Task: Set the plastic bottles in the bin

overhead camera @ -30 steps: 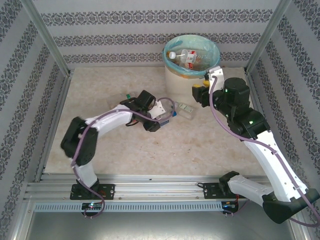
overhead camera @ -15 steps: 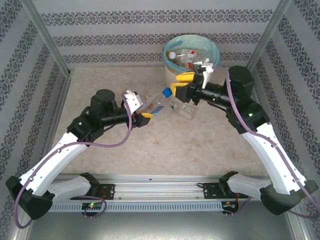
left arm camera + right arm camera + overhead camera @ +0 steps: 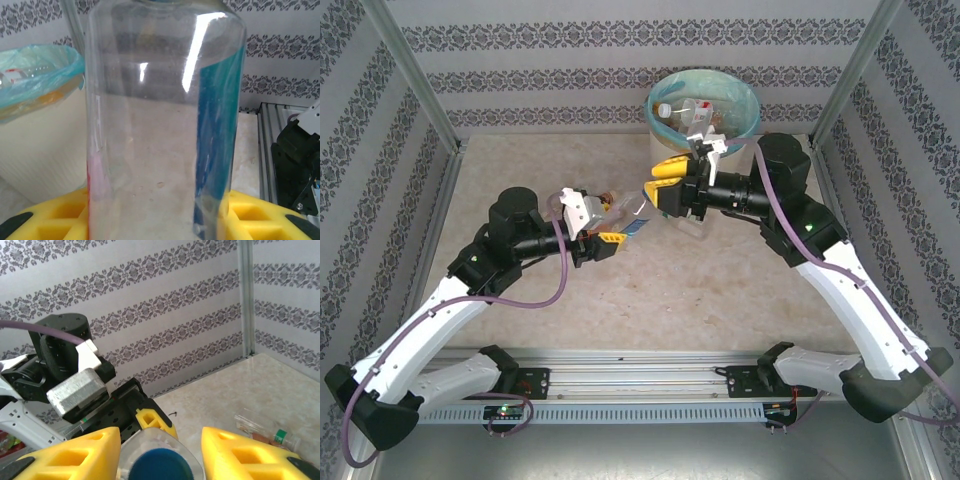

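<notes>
While left claw (image 3: 610, 227) grips bottle (image 3: 160, 125), right claw (image 3: 661, 184) straddles cap (image 3: 161, 466).

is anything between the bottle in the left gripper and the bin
Yes: the right gripper sits at the cap end of the bottle, yellow fingers either side of the blue cap, right on the line to the bin behind it. Nothing else visible blocks that path.

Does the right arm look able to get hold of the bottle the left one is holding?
Probably yes: the right pincer sits around the blue cap of the bottle, nothing between, while the left pincer grips lower down.
</notes>
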